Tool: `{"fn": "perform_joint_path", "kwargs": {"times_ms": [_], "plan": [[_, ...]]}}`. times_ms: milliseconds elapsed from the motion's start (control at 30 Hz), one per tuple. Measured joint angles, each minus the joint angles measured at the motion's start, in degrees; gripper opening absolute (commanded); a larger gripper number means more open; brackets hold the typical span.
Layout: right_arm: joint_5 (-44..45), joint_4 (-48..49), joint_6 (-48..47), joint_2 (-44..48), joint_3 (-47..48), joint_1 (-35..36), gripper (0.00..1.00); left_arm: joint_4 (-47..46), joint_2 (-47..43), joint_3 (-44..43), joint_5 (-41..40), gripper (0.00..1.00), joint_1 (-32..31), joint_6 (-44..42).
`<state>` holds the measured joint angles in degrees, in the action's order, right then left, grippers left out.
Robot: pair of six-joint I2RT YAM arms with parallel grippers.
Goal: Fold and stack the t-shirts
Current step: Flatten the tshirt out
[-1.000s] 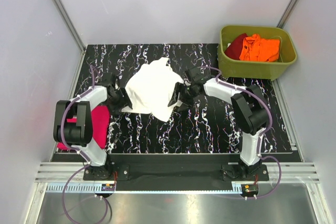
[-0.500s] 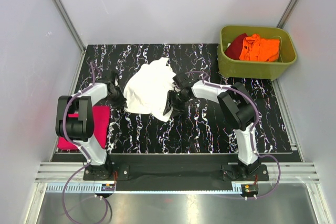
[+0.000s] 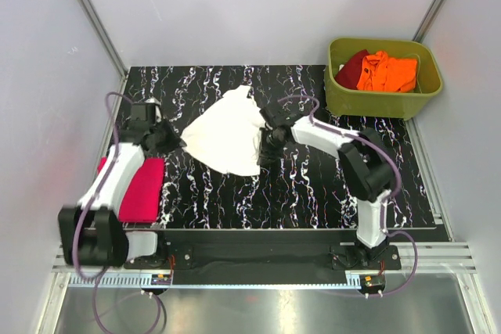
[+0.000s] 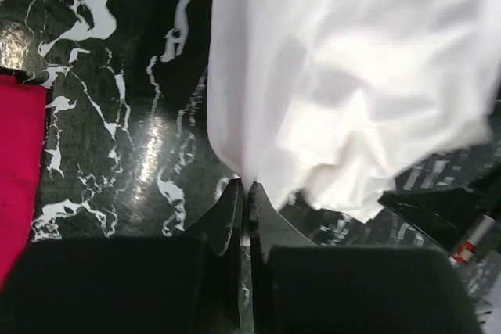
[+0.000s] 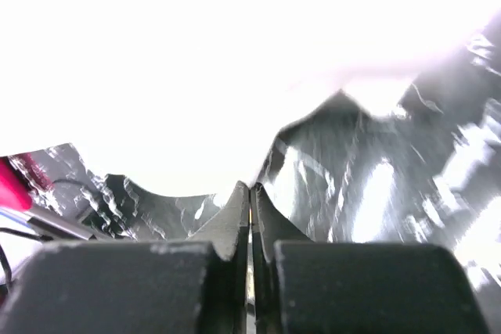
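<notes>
A crumpled white t-shirt lies mid-table, stretched between both grippers. My left gripper is shut on its left edge; in the left wrist view the white t-shirt runs down into the closed tips of my left gripper. My right gripper is shut on the right edge; in the right wrist view the white t-shirt meets the closed tips of my right gripper. A folded magenta-pink t-shirt lies at the near left. An orange t-shirt and a dark red t-shirt sit in the tub.
The olive-green tub stands at the far right corner of the black marbled table. The magenta shirt's edge shows left of my left gripper. Grey walls enclose the table at the back and both sides.
Both grippers went from open to shut on the white t-shirt's edges. The left arm moved up, and the shirt is held between them.
</notes>
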<state>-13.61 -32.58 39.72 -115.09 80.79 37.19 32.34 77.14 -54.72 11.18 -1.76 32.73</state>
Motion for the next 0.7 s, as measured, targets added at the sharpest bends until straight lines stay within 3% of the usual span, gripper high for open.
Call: {"fn": "perform_joint_path", "kwargs": {"times_ms": [133, 333, 700], "plan": [[4.7, -3.2, -2.7, 9.6, 1.9, 0.0, 0.0, 1.8, -13.1, -1.5, 0.7, 0.0, 0.0, 0.6], [9.9, -2.8, -5.2, 28.6, 7.3, 0.0, 0.0, 3.7, -23.7, -11.1, 1.8, 0.0, 0.0, 0.5], [12.5, -0.9, -8.5, 42.6, 17.2, 0.0, 0.0, 5.1, -23.3, -39.0, 8.8, 0.0, 0.0, -0.3]]}}
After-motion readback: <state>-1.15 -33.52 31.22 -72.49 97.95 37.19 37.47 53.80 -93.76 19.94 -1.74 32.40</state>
